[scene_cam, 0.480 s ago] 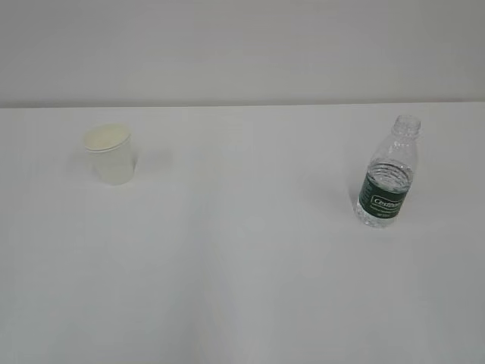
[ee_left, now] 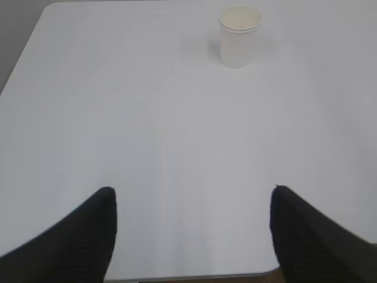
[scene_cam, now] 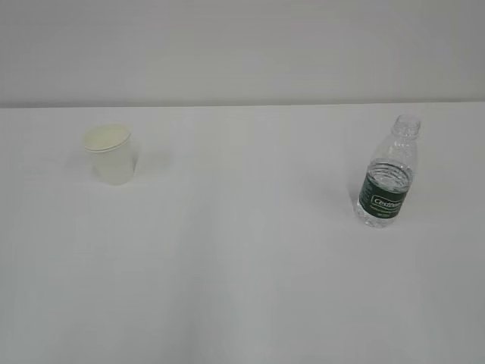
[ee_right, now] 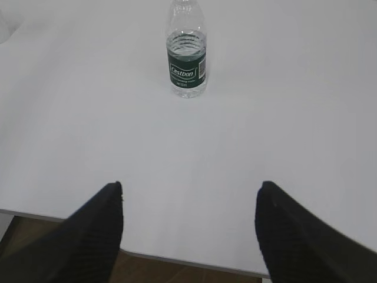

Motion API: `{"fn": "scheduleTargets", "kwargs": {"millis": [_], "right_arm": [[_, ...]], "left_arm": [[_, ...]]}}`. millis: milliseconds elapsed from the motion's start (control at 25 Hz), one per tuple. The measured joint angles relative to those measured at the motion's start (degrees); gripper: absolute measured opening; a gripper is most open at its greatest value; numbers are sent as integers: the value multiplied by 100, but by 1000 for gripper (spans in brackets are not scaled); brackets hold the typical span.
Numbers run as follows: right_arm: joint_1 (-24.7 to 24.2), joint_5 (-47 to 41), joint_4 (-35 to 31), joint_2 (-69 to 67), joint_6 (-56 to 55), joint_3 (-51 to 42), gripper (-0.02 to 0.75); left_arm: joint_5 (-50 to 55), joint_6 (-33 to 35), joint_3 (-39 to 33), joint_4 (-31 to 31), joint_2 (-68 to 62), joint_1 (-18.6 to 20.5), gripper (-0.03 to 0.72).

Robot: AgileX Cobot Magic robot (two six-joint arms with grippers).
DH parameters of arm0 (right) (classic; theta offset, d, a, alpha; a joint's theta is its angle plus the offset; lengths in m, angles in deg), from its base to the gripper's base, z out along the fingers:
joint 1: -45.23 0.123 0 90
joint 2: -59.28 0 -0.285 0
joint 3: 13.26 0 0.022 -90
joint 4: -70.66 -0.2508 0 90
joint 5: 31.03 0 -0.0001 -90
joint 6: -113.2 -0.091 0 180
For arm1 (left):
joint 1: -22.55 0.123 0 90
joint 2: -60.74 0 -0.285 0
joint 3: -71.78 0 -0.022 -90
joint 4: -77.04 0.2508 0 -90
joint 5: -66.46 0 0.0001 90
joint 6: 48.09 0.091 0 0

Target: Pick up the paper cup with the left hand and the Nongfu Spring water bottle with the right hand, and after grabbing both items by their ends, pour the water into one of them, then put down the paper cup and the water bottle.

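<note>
Left hand [ee_left: 191, 236] hovering at near table edge, fingers spread wide, gripping nothing. Right hand [ee_right: 188, 233] doing same, fingers apart, empty.

Paper cup [scene_cam: 111, 154] standing upright, far left on white table [scene_cam: 242, 273]. C'estbon water bottle [scene_cam: 388, 173] standing upright, capless, far right, well apart from cup.

Judging progress: nothing grasped, nothing poured; every step remaining.
</note>
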Motion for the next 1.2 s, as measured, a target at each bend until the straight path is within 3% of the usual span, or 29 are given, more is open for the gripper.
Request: {"fn": "scheduleTargets", "kwargs": {"millis": [1200], "right_arm": [[0,0,0,0,0,0,524]], "left_arm": [[0,0,0,0,0,0,567]]}}
